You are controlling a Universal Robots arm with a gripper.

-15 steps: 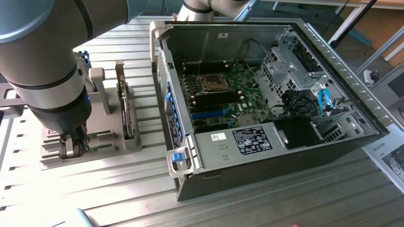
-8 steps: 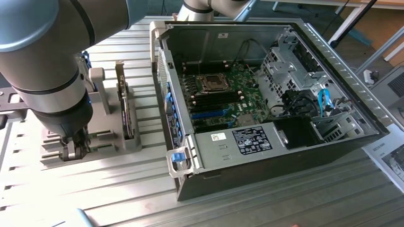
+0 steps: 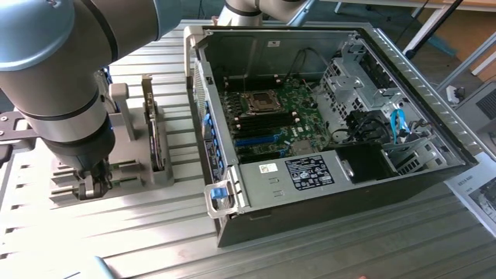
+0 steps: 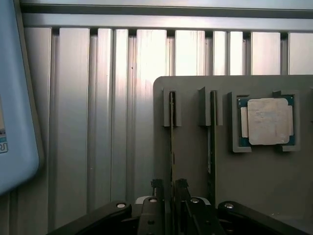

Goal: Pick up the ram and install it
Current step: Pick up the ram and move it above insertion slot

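While the claw hangs open over a grey slotted holder on the ribbed aluminium desk, its two dark fingers stand either side of the ram — a thin board on edge in its slot, not yet pinched. A good grip, I judge, means centring on that narrow edge and closing squarely on the flat faces, clear of the second stick just beside. A square, matt silver processor lies flat nearby — the open metal computer case stands apart.

Ram edge-on, its faces hidden, one end lost inside the gripper, pale blue casing cut off by the picture's edge
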